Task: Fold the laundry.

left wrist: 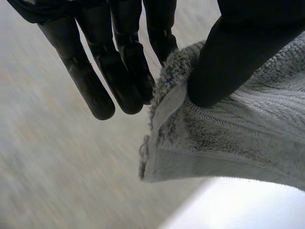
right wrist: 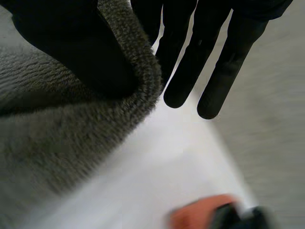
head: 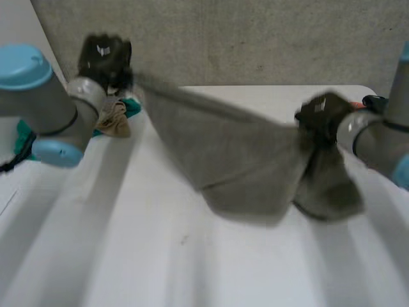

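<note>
A grey towel (head: pixel 236 160) hangs stretched between my two hands above the white table (head: pixel 192 256), its lower part sagging toward the tabletop. My left hand (head: pixel 105 54) is raised at the far left and pinches one towel (left wrist: pixel 228 143) corner between thumb and fingers (left wrist: pixel 119 71). My right hand (head: pixel 323 115) holds the other end at the right, lower down, with a bunch of towel drooping below it. In the right wrist view the thumb presses the towel (right wrist: pixel 62 143) edge against the fingers (right wrist: pixel 190 62).
A beige cloth (head: pixel 115 121) and a teal cloth (head: pixel 131 107) lie piled at the table's far left, by my left arm. A small orange object (right wrist: pixel 200 217) sits near the table's right edge. A grey wall stands behind the table.
</note>
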`<state>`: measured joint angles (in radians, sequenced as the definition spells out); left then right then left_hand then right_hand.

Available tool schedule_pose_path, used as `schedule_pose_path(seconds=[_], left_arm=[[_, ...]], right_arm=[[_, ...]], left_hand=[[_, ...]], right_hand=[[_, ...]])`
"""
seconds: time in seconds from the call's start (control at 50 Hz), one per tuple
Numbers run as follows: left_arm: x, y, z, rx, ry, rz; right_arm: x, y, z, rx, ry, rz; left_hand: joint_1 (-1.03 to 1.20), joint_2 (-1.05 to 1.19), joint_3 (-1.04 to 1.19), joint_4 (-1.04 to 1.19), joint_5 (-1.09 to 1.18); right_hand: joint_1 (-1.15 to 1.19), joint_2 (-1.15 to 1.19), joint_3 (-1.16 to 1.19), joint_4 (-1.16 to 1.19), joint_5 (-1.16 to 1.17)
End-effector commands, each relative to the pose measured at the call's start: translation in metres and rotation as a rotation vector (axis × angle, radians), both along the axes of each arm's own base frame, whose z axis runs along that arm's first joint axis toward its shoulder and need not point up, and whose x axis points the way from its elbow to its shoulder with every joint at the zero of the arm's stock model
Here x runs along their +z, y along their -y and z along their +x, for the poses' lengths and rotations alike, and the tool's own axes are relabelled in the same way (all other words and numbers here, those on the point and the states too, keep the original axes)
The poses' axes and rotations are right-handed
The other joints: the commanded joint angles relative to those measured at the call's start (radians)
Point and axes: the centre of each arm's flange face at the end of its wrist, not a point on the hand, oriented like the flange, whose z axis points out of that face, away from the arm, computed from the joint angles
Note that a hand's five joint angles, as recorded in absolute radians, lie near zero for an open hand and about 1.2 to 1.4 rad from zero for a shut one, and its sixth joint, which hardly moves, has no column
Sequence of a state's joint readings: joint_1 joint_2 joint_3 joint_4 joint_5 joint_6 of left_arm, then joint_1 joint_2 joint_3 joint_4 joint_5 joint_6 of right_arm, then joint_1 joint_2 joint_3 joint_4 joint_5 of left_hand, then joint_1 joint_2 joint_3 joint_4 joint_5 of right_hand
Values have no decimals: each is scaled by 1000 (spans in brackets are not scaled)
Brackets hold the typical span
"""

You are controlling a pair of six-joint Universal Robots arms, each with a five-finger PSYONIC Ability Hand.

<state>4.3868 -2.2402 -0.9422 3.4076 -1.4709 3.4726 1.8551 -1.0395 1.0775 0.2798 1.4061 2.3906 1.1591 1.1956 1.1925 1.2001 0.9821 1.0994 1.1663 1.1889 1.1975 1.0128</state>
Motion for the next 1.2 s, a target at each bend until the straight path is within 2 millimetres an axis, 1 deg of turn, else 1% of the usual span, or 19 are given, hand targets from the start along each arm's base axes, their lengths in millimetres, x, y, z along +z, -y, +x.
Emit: schedule_pose_path(seconds=[0.02, 0.04, 0.1, 0.18, 0.26, 0.3, 0.32, 0.34, 0.36, 0.42, 0.48, 0.56, 0.58, 0.64, 0.78, 0.88, 0.96, 1.14, 1.2], left_arm=[[124, 5, -9, -42, -254, -468], [130, 2, -8, -47, -263, -486], [140, -4, -6, -55, -268, -500], [120, -5, -7, -59, -239, -415], [93, -8, -9, -63, -202, -316], [85, -13, -9, -66, -189, -276], [82, -14, -9, -67, -184, -262], [79, -16, -9, -67, -180, -249], [74, -20, -10, -72, -171, -226], [72, -28, -13, -96, -160, -209], [75, -43, -22, -145, -148, -198], [82, -64, -30, -192, -132, -177], [86, -71, -30, -200, -127, -173], [92, -81, -29, -206, -120, -167], [114, -116, -25, -231, -118, -188], [125, -134, -22, -243, -120, -215], [128, -141, -20, -246, -120, -216], [114, -153, -16, -262, -90, -177], [114, -160, -14, -280, -82, -180]], right_arm=[[90, 28, 15, -76, 288, -459], [97, 16, 18, -51, 296, -465], [89, -4, 23, -5, 275, -425], [52, -33, 24, 59, 205, -291], [-11, -78, 18, 134, 54, -34], [-30, -97, 20, 175, 2, 57], [-37, -107, 23, 204, -20, 92], [-52, -122, 29, 243, -57, 156], [-59, -127, 32, 256, -73, 178], [-70, -121, 38, 245, -86, 198], [-56, -106, 36, 185, -69, 151], [-20, -90, 28, 91, 30, 80], [1, -87, 21, 63, 85, 45], [27, -82, 8, 32, 183, 28], [39, -77, 7, 39, 339, 103], [35, -70, 12, 17, 424, 183], [36, -67, 13, 24, 389, 176], [44, -66, 14, 82, 219, 75], [24, -53, 19, 71, 201, 133]], left_hand=[[237, 201, 204, 196, 240], [237, 201, 204, 196, 240], [237, 201, 204, 196, 240], [237, 201, 204, 196, 240], [237, 201, 204, 196, 240], [237, 201, 204, 196, 240], [237, 201, 204, 196, 240], [237, 201, 204, 196, 240], [237, 201, 204, 196, 240], [237, 201, 204, 196, 240], [237, 201, 204, 196, 240], [237, 201, 204, 196, 240], [237, 201, 204, 196, 240], [237, 201, 204, 196, 240], [237, 201, 204, 196, 240], [237, 201, 204, 196, 240], [237, 201, 204, 196, 240], [237, 201, 204, 196, 240], [237, 201, 204, 196, 240]], right_hand=[[297, 230, 207, 199, 209], [297, 230, 207, 199, 209], [297, 230, 207, 199, 209], [297, 230, 207, 199, 209], [297, 230, 207, 199, 209], [246, 179, 156, 147, 158], [-11, -78, -100, -109, -99], [-699, -766, -789, -797, -787], [-925, -992, -1014, -1023, -1013], [-925, -992, -1014, -1023, -1013], [-925, -992, -1014, -1023, -1013], [-925, -992, -1014, -1023, -1013], [-925, -992, -1014, -1023, -1013], [-925, -992, -1014, -1023, -1013], [-925, -992, -1014, -1023, -1013], [-925, -992, -1014, -1023, -1013], [-925, -992, -1014, -1023, -1013], [-925, -992, -1014, -1023, -1013], [-925, -992, -1014, -1023, -1013]])
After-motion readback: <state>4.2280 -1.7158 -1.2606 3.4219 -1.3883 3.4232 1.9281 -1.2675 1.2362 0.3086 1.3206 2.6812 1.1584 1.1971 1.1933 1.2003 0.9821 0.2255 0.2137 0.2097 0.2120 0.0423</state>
